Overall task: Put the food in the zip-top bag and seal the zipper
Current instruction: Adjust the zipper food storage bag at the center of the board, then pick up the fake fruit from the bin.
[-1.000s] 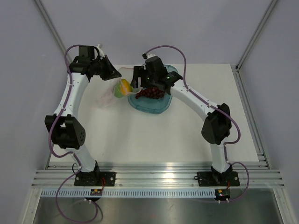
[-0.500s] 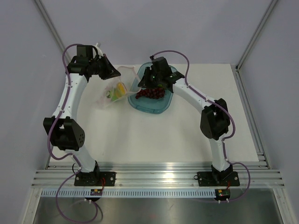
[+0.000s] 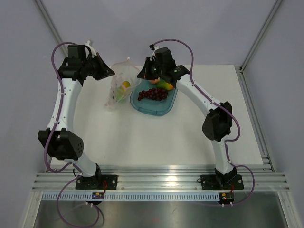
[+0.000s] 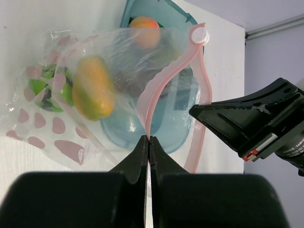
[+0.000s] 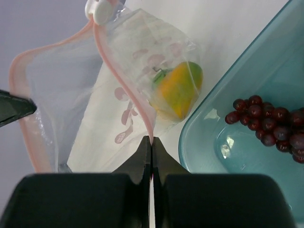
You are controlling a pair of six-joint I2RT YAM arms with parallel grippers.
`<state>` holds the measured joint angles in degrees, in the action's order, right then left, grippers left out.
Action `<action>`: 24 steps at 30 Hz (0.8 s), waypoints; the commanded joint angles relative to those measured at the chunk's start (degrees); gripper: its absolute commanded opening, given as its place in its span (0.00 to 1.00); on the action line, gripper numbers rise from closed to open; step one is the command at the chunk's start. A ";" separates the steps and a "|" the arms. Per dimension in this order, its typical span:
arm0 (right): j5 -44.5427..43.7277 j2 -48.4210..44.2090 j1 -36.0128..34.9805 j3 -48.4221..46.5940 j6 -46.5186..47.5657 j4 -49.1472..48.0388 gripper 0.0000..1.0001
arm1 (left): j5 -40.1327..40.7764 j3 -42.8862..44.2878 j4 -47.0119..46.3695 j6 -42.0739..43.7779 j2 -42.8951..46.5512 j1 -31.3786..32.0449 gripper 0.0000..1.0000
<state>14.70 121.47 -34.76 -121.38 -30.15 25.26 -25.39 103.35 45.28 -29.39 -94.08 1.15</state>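
The zip-top bag (image 3: 121, 84) hangs between my two grippers with its mouth spread. My left gripper (image 4: 148, 138) is shut on one side of the pink zipper (image 4: 145, 111). On the other side of the zipper (image 5: 145, 113), my right gripper (image 5: 151, 138) is shut too. An orange-green mango (image 4: 92, 88) and a green round fruit (image 4: 42, 90) lie inside the bag. The dark grape bunch (image 3: 153, 95), a peach-pink fruit (image 3: 154, 80) and another mango (image 3: 166, 86) sit in the teal tray (image 3: 156, 113).
A white slider tab (image 4: 199, 34) sits at one end of the zipper. The teal tray stands just right of the bag, under my right arm. The white table (image 3: 190, 137) stretches toward the arm bases, with a metal rail (image 3: 156, 180) along its near edge.
My right gripper shut on the zipper edge. Both arms rose, and the bag now hangs open between them.
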 commanded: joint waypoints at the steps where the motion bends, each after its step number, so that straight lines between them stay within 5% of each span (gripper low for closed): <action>1: 1.38 4.99 -0.39 -4.20 2.02 1.19 0.00 | 4.11 0.19 1.38 2.14 2.24 -0.18 0.00; 6: 2.44 5.88 -0.39 -6.67 3.96 3.04 0.22 | 8.24 0.18 1.74 3.46 3.38 -0.18 0.00; 7: 2.35 5.71 -0.31 -7.02 4.48 3.31 0.31 | 8.42 0.79 2.01 3.63 3.29 -0.18 0.00; 8: 1.31 5.62 -0.30 -7.63 5.53 3.83 0.50 | 8.51 1.32 2.36 3.81 3.03 -0.18 0.00; 18: 3.67 -1.76 8.82 8.17 -2.01 -9.25 0.55 | 14.66 -0.96 3.06 3.72 1.89 -0.18 0.00; 24: -5.72 8.48 9.54 -4.62 5.09 3.20 0.72 | 13.70 -1.92 1.75 2.58 1.80 -0.18 0.00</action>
<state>13.98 125.27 -24.03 -117.93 -28.73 24.38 -12.97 101.60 49.45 -26.81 -92.95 1.13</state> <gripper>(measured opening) 0.700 0.005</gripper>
